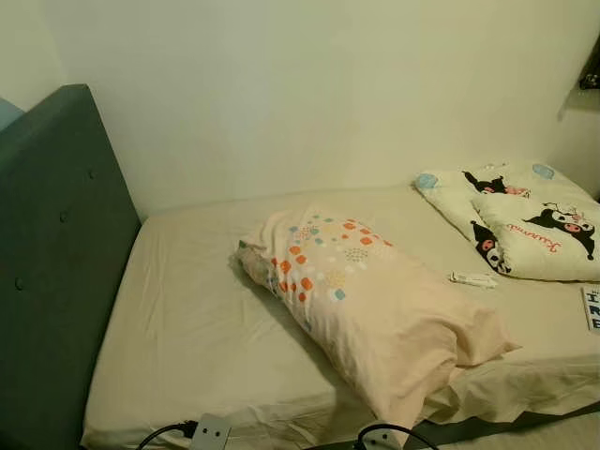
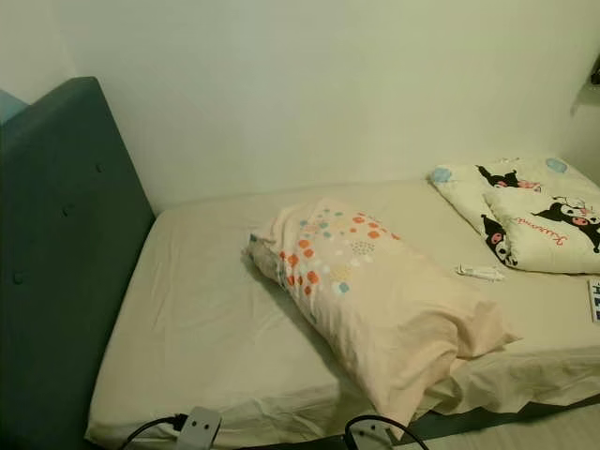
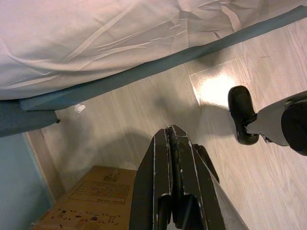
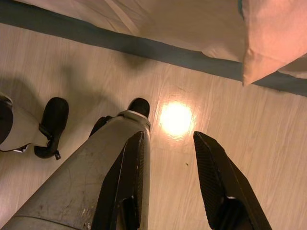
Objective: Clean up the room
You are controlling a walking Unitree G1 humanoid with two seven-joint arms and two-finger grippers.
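Note:
A peach pillow (image 1: 375,300) with coloured dots lies slantwise across the bed (image 1: 197,328), one corner hanging over the front edge. A folded cartoon-print blanket (image 1: 525,220) sits at the bed's right end, with a small white object (image 1: 473,279) beside it. My left gripper (image 3: 171,136) hangs shut above the wooden floor by the bed's edge. My right gripper (image 4: 168,143) hangs open over the floor, below the pillow's drooping corner (image 4: 268,38).
A dark green padded headboard (image 1: 56,262) stands at the left, a pale wall behind. A cardboard box (image 3: 86,201) sits on the floor near the left gripper. My black feet (image 3: 242,115) stand on the floor. My grey wrist mounts and their cables show at the bottom of my head view.

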